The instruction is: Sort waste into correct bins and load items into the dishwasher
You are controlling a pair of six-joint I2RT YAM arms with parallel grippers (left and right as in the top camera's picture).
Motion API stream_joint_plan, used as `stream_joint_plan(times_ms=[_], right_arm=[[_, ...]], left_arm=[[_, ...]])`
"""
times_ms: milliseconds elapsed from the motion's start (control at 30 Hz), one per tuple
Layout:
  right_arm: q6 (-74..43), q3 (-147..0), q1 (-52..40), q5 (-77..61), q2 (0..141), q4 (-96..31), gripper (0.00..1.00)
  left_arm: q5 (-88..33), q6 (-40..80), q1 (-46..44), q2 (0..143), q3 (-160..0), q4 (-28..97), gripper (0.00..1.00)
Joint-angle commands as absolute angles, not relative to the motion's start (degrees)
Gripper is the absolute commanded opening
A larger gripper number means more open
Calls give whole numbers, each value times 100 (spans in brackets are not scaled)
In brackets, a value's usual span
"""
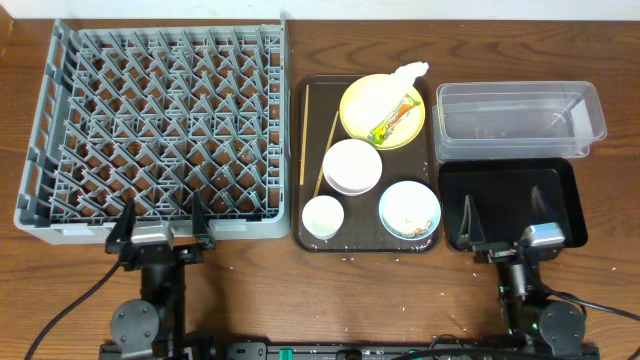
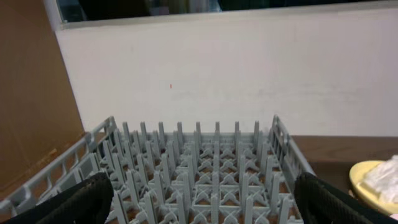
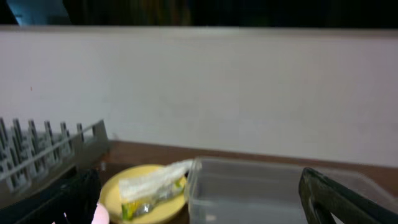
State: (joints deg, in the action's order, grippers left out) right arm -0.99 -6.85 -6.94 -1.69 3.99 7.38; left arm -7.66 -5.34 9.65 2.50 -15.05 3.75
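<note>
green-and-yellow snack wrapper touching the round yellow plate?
Touching. The overhead view shows the green-and-yellow snack wrapper lying flat on the round yellow plate, inside its rim.

Left claw (image 1: 162, 218): being held wide open, empty, pointed forward.
Right claw (image 1: 505, 215): being held wide open, empty, pointed forward.
Arms: being held high, well apart.

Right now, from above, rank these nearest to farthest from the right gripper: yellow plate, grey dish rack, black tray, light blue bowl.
1. black tray, beneath the right gripper
2. light blue bowl, just left
3. yellow plate, left and back
4. grey dish rack, far left
</note>
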Motion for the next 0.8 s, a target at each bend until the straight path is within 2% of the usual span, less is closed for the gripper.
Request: stream_joint_plan(times_ms=[0, 167, 367, 567, 767], right_arm=[[14, -1190, -757, -158, 867, 753, 99], [8, -2130, -757, -237, 2060, 749, 99], [-128, -3844, -757, -947, 3883, 517, 99], [-491, -6040, -764, -1730, 5808, -480, 99], [-528, -8521, -1135, -1824, 7754, -2322, 99]], left_arm=[[-840, -370, 996, 550, -2104, 556, 94], [-840, -370, 996, 1229, -3065, 1162, 95], [-838, -373, 996, 2309, -4392, 2255, 94], [-836, -375, 996, 3474, -5583, 3343, 94], [-836, -373, 996, 4357, -6077, 3863, 94]])
